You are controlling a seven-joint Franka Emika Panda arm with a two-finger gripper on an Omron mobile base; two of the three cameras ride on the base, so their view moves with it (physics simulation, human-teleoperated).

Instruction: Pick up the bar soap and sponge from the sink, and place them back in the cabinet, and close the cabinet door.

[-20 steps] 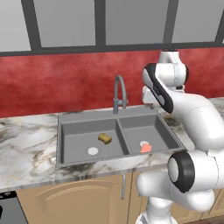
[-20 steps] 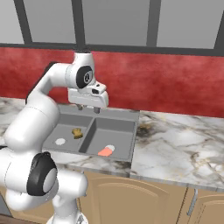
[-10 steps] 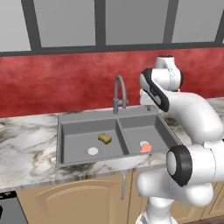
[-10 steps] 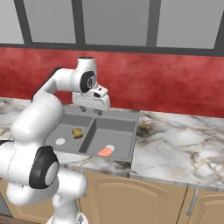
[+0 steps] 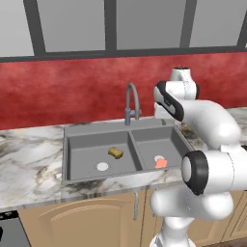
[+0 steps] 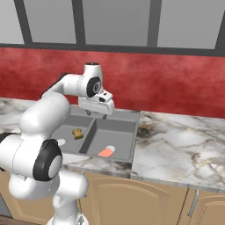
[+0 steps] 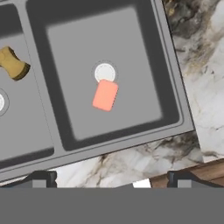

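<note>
Nearest me, lower cabinets (image 6: 132, 195) with arched tan doors run under a marble counter (image 6: 176, 149). Set into the counter is the grey sink (image 5: 99, 132), two basins side by side. In the right-hand basin the bar soap (image 7: 105, 95) lies flat, its upper end touching the white drain disc (image 7: 105, 72), which sits at about 12 o'clock from it. From the left base camera, the soap (image 5: 161, 163) lies towards the front of that basin. In the other basin rests the sponge (image 5: 115, 152), with that basin's drain (image 5: 102, 166) near it at roughly 7 o'clock; the two are apart.

Above the right basin hangs the gripper (image 6: 100, 114), pointing down, well clear of the soap. Its fingers (image 7: 41, 179) stand spread wide with nothing between them.

Farther back, the gooseneck faucet (image 5: 131, 102) rises behind the divider, before a red backsplash (image 5: 72, 91). Grey panels (image 5: 70, 24) in dark frames run along the top.
</note>
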